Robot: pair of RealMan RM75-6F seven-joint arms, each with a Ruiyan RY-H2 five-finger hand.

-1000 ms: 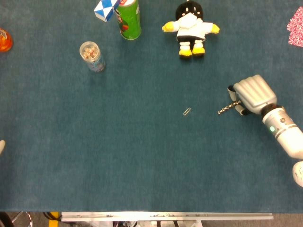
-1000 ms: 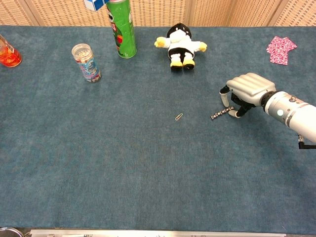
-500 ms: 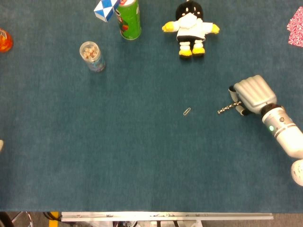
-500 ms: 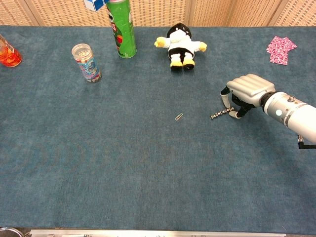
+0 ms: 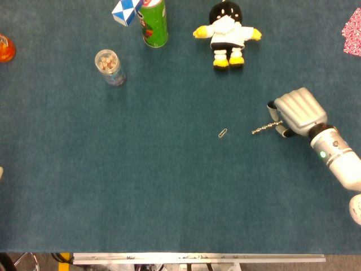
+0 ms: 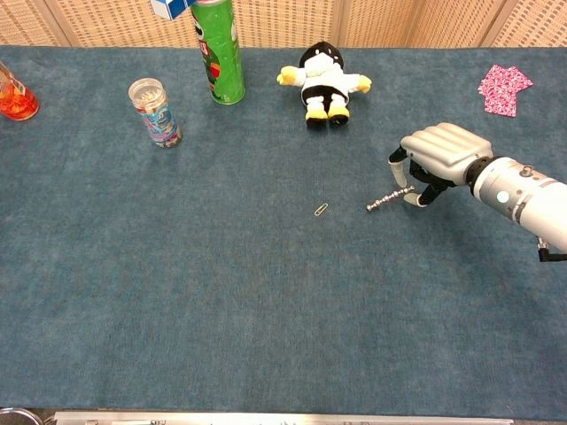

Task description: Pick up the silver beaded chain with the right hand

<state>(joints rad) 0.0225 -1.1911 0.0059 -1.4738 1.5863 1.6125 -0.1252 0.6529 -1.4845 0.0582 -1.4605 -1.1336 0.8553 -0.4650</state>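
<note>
Short silver beaded metal chain (image 5: pixel 264 128) (image 6: pixel 386 199) stuck out leftward from under the white five-finger right hand (image 5: pixel 298 112) (image 6: pixel 440 155), its right end pinched in the curled fingers, its free left end out over the dark blue-green felt table cover (image 5: pixel 169 192) (image 6: pixel 266 319); cannot tell whether that free end touched the cloth. Right hand knuckles up, fingers curled down around the chain end, white and silver forearm (image 5: pixel 338 161) (image 6: pixel 527 199) running off toward the right edge. Small silver wire paperclip (image 5: pixel 223 133) (image 6: pixel 321 210) lay near the chain's free end, to its left, apart from it. Black, white and yellow plush doll (image 5: pixel 227 34) (image 6: pixel 322 81) lay farther back. Tall green cylindrical can (image 5: pixel 153 22) (image 6: pixel 218 53) stood upright at the back left, blue and white block toy (image 5: pixel 125 11) (image 6: pixel 170 8) just beside it. Clear cylindrical jar with a patterned label (image 5: pixel 109 67) (image 6: pixel 155 112) stood left of the can. Orange glass item (image 5: pixel 5 48) (image 6: pixel 14 96) at the far left edge, pink patterned cloth piece (image 5: pixel 353 33) (image 6: pixel 503 88) at the back right. Left hand: only a pale sliver at the left edge of the head view, state not readable
</note>
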